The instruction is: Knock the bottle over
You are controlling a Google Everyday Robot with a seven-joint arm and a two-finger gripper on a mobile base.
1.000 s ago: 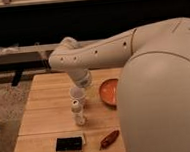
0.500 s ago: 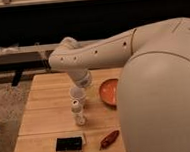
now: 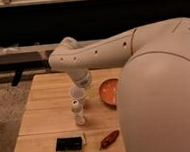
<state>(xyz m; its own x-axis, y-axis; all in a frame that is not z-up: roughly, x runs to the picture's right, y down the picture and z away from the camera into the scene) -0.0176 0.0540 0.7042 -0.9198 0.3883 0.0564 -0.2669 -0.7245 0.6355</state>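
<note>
The bottle [image 3: 78, 113] is small, slim and whitish and stands upright near the middle of the wooden table [image 3: 45, 112]. A wider white cup [image 3: 77, 95] stands right behind it, close or touching. My arm reaches in from the right and bends down, and my gripper [image 3: 82, 84] hangs at its end, just above and behind the cup. It is a little behind and above the bottle and does not touch it.
An orange plate [image 3: 109, 92] lies to the right of the cup. A black packet [image 3: 70, 143] and a red pepper-like object [image 3: 109, 138] lie near the table's front edge. My large white body [image 3: 163, 99] covers the table's right side.
</note>
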